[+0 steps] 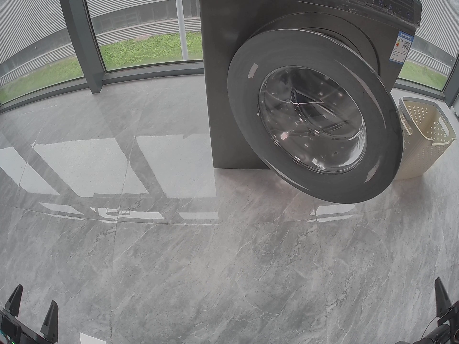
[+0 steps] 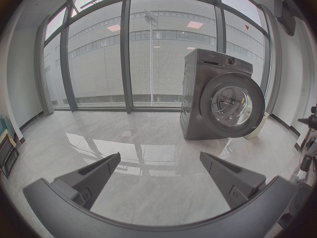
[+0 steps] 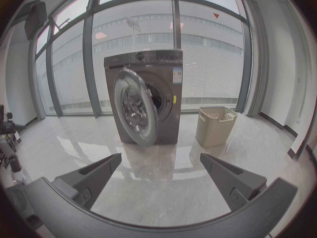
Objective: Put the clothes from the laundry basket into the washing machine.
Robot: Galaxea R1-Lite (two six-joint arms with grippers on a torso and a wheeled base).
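Laundry basket [image 1: 423,139] stands upright on the floor at the right edge of the head view, just beside the washing machine [image 1: 224,72], with its open mouth facing up and its long axis vertical. It is cream plastic with perforated walls, cut-out handles at the rim and sides that taper toward the base.

In the head view the round door [image 1: 315,115], a dark grey ring around a bulging glass bowl, is swung open and faces the camera, covering the drum opening and the basket's near lower corner. The right wrist view sees that door [image 3: 135,106] nearly edge-on, with the dark drum opening behind it and the whole basket [image 3: 215,126] apart from the machine [image 3: 165,73]. In the left wrist view the door [image 2: 232,104] hides all but a sliver of the basket [image 2: 256,133].

The floor [image 1: 191,263] is polished grey marbled tile, reflecting the tall windows [image 1: 143,25].

The left gripper [image 1: 32,306] sits at the lower left corner of the head view, its dark wedge-shaped fingers spread wide apart on nothing [image 2: 159,155]. The right gripper [image 3: 160,156] is likewise spread and empty.
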